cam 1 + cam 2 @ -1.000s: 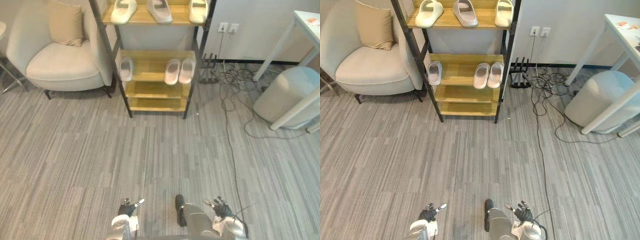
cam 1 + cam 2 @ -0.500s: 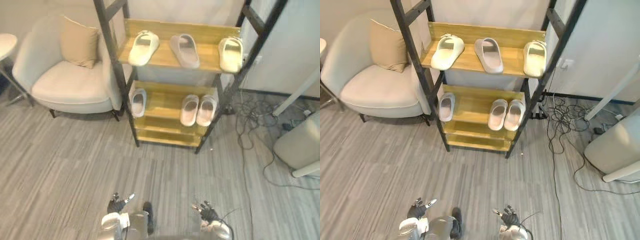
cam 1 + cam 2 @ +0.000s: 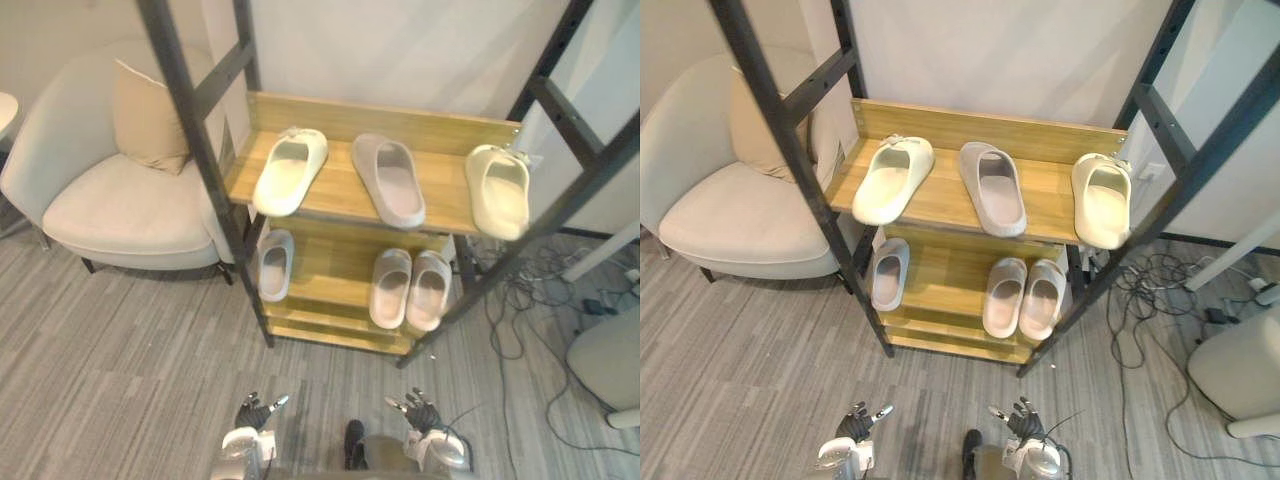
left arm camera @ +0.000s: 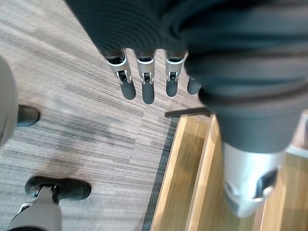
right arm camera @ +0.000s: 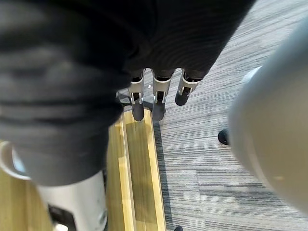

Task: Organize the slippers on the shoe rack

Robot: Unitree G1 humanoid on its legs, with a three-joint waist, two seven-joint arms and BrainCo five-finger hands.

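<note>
A black-framed shoe rack with wooden shelves [image 3: 444,203] stands straight ahead. On its upper shelf lie a cream slipper [image 3: 290,171], a grey slipper [image 3: 389,180] and another cream slipper [image 3: 498,190] at the right end. The shelf below holds a single pale slipper [image 3: 274,264] on the left and a pale pair [image 3: 410,289] on the right. My left hand [image 3: 255,414] and right hand [image 3: 420,412] hang low over the carpet in front of the rack. Both are open and hold nothing. In the wrist views the left fingers [image 4: 145,82] and right fingers [image 5: 158,91] are straight, with the rack's bottom shelf past them.
A beige armchair [image 3: 70,205] with a tan cushion [image 3: 146,117] stands just left of the rack. Loose cables [image 3: 535,325] trail over the grey carpet to the right, near a pale rounded seat [image 3: 610,360]. A white wall is behind the rack.
The camera has moved toward the rack and tipped up, so the rack now looms larger and nearer. Both hands stay low, open and without a load.
</note>
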